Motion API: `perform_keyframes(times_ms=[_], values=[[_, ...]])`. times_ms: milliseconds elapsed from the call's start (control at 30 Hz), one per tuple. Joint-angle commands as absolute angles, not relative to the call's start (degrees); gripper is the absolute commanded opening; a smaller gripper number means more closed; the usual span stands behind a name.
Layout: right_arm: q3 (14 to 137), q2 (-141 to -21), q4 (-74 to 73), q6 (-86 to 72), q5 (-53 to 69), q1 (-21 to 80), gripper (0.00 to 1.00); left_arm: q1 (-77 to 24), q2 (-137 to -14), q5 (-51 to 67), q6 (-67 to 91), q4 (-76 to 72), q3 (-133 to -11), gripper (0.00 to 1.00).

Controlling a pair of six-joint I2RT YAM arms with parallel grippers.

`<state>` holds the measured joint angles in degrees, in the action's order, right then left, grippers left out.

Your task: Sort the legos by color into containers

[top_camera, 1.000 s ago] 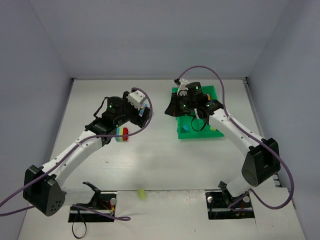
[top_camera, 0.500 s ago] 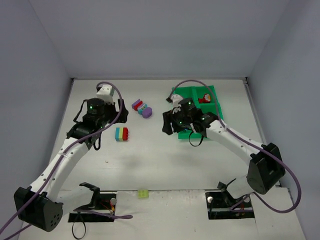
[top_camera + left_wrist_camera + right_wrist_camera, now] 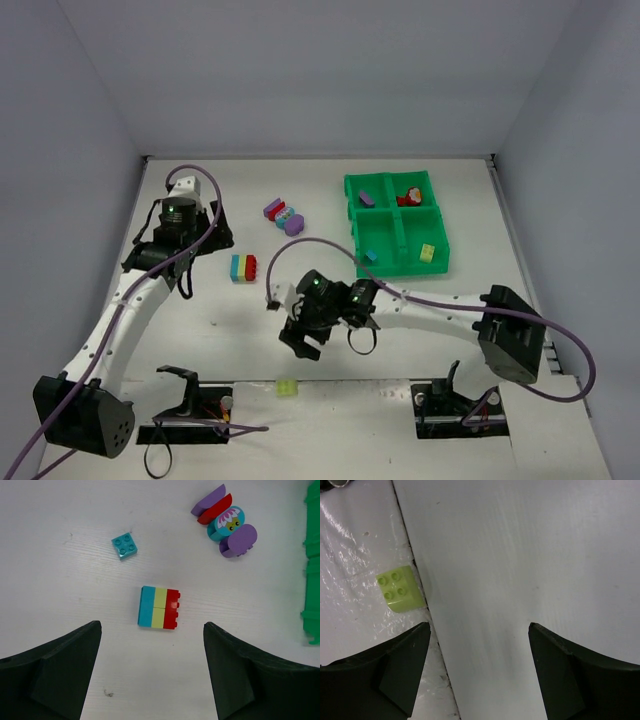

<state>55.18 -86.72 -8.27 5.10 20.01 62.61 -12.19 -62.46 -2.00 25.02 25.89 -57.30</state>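
Nearest the arms' bases, a yellow-green brick (image 3: 287, 388) is lying at the front edge of the table (image 3: 220, 330), just beside a seam in the surface. The right pincer (image 3: 303, 340) is hovering near it, spread wide, with nothing between its fingers (image 3: 385, 675). Farther back, a striped block (image 3: 159, 608) (teal, yellow and red bands) is lying flat. The left pincer (image 3: 152, 675) is hanging above the table near it, also spread wide and gripping nothing. Beyond that, a small teal brick (image 3: 124, 545) is sitting alone. A cluster of purple, red and teal pieces (image 3: 226, 525) is lying together, its round teal piece showing a printed flower and two eyes. To the right, the green tray (image 3: 352, 225) is holding a teal brick (image 3: 371, 256) near-left, a yellow brick (image 3: 427, 252) near-right, a purple brick (image 3: 367, 199) far-left and a red piece (image 3: 409, 196) far-right.
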Motion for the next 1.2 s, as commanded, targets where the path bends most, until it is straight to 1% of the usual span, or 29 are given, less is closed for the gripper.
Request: perform_keyframes(times_ms=[0, 100, 567, 733, 833, 933, 967, 1000, 1033, 1067, 1167], values=[[57.9, -90.3, -6.7, 8.6, 20.6, 67.7, 0.76, -10.3, -62.7, -3.9, 26.7, 28.2, -62.8, 0.76], [59.0, -93.2, -6.3, 9.0, 19.2, 71.8, 0.77, -9.6, -62.8, -4.0, 27.0, 31.0, -64.0, 0.76], [62.4, -99.5, -3.8, 8.2, 14.4, 80.9, 0.77, -9.1, -60.0, -3.9, 27.0, 34.2, -63.0, 0.76], [63.0, -103.4, -3.1, 7.3, 11.9, 81.8, 0.75, -9.1, -59.5, -4.5, 27.1, 35.2, -63.5, 0.76], [62.9, -104.1, -3.1, 6.9, 8.9, 82.1, 0.71, -9.1, -59.2, -4.6, 27.0, 35.7, -63.7, 0.76], [62.0, -103.7, -3.2, 6.4, 6.0, 82.1, 0.62, -9.1, -59.1, -4.6, 26.8, 35.8, -63.6, 0.76], [61.4, -103.4, -3.2, 6.2, 5.2, 82.0, 0.44, -9.1, -59.0, -4.6, 26.7, 35.8, -63.6, 0.76], [61.1, -103.3, -3.3, 5.5, 4.4, 81.7, 0.29, -9.1, -59.0, -4.7, 26.7, 35.7, -63.6, 0.76], [60.7, -102.6, -3.3, 4.9, 4.0, 81.2, 0.03, -9.1, -59.0, -4.7, 26.7, 35.6, -63.6, 0.76], [60.4, -102.0, -3.4, 4.3, 3.9, 79.8, 0.00, -9.1, -59.1, -4.6, 26.7, 35.4, -63.6, 0.76], [58.8, -98.9, -3.4, 1.5, 4.9, 76.3, 0.00, -9.1, -59.5, -4.5, 26.7, 35.3, -63.8, 0.76]])
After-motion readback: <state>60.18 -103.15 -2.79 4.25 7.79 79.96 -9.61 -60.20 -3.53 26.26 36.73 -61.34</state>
